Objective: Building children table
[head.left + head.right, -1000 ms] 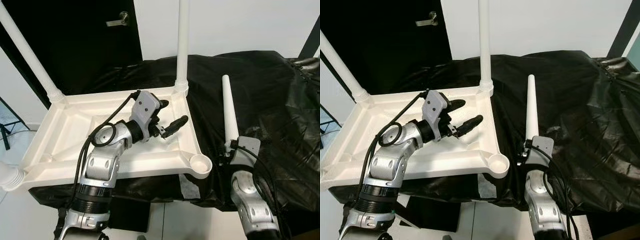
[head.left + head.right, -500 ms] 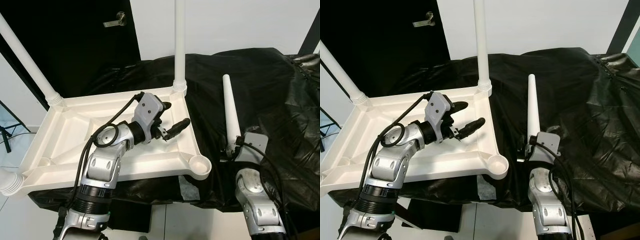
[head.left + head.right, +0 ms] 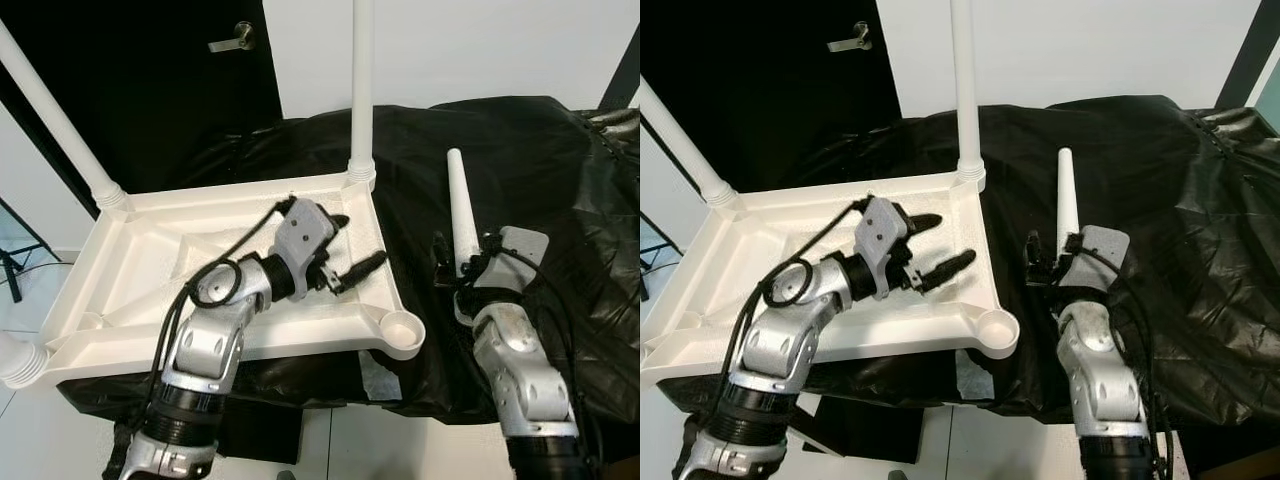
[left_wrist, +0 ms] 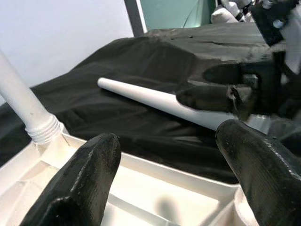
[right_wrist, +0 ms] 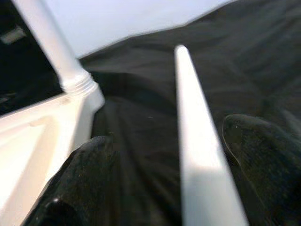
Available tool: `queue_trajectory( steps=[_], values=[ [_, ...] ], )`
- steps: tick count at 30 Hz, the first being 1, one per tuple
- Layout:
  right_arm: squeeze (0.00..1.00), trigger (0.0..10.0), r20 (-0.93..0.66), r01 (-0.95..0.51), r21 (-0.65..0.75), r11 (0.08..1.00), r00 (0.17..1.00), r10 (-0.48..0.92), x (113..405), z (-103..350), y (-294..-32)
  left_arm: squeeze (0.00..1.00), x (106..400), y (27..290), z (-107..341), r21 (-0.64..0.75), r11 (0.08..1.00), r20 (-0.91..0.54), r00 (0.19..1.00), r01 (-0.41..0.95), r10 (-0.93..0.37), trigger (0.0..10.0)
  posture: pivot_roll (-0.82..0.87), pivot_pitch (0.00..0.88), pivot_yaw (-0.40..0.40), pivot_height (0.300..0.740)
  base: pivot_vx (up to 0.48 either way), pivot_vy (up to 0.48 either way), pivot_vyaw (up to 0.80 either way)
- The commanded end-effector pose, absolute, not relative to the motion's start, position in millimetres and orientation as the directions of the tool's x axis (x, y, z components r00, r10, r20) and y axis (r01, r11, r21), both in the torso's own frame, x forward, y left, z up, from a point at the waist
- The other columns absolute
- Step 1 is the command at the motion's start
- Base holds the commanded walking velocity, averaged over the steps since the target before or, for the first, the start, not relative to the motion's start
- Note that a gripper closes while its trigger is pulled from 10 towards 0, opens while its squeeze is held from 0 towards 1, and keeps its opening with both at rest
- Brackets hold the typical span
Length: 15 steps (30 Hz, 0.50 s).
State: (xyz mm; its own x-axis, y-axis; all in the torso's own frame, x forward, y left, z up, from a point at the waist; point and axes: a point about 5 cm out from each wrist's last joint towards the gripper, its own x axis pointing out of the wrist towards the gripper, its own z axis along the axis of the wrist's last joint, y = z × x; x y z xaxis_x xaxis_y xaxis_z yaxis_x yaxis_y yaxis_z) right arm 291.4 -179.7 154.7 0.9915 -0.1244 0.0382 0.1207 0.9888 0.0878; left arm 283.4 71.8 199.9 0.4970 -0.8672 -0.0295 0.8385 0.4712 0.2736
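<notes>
Left eye view shows the right gripper [image 3: 455, 272] open around the loose white leg [image 3: 460, 210] beside the upturned tabletop [image 3: 120, 290]. The left gripper [image 3: 355, 250] hovers, fingers spread. Ideally, carry the thick end squarely into the empty corner socket [image 3: 404, 328].

This looks like a plain room indoors, a bare test or work space more than a lived-in home. A black door [image 3: 150, 90] with a metal lever handle [image 3: 232, 40] stands at the far left, set in a smooth white wall [image 3: 480, 50] that runs across the far side. To the right, a crinkled black plastic sheet [image 3: 540, 170] is draped over a low surface, as if to protect it. At the near edge, pale glossy floor tiles [image 3: 330, 450] show, and a black stand leg [image 3: 15, 262] sits at the left
</notes>
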Motion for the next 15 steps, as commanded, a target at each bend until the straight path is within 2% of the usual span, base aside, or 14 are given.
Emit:
queue_trajectory(
  steps=[1, 4, 6, 15],
  values=[
    [0.0, 10.0, 0.002, 0.125, 0.107, 0.986, 0.992, -0.126, 292.9, 150.0, -181.4, 0.0, 281.2, 71.2, 201.1, 0.28, 0.478, -0.021, 0.503, 0.833, -0.864, 10.0, -0.02, 0.0, 0.045, 0.74, 0.0, 0.0, 0.0],
    [0.0, 10.0, -0.035, 0.138, 0.125, 0.983, 0.99, -0.134, 296.8, 148.3, -186.1, 0.0, 278.5, 70.1, 198.4, 0.271, 0.467, -0.027, 0.492, 0.842, -0.87, 10.0, -0.01, 0.0, 0.039, 0.74, 0.0, 0.0, 0.0],
    [0.0, 10.0, -0.178, 0.164, 0.127, 0.978, 0.974, -0.14, 307.3, 142.1, -197.8, 0.0, 272.2, 68.9, 188.8, 0.255, 0.448, -0.046, 0.474, 0.857, -0.879, 10.0, -0.02, 0.0, 0.037, 0.74, 0.0, 0.0, 0.0],
    [0.0, 10.0, -0.358, 0.139, 0.164, 0.977, 0.931, -0.072, 326.2, 144.7, -217.8, 0.0, 265.6, 66.2, 182.9, 0.24, 0.429, -0.065, 0.455, 0.871, -0.888, 10.0, -0.03, 0.0, 0.044, 0.74, 0.0, 0.0, 0.0]
  ],
)
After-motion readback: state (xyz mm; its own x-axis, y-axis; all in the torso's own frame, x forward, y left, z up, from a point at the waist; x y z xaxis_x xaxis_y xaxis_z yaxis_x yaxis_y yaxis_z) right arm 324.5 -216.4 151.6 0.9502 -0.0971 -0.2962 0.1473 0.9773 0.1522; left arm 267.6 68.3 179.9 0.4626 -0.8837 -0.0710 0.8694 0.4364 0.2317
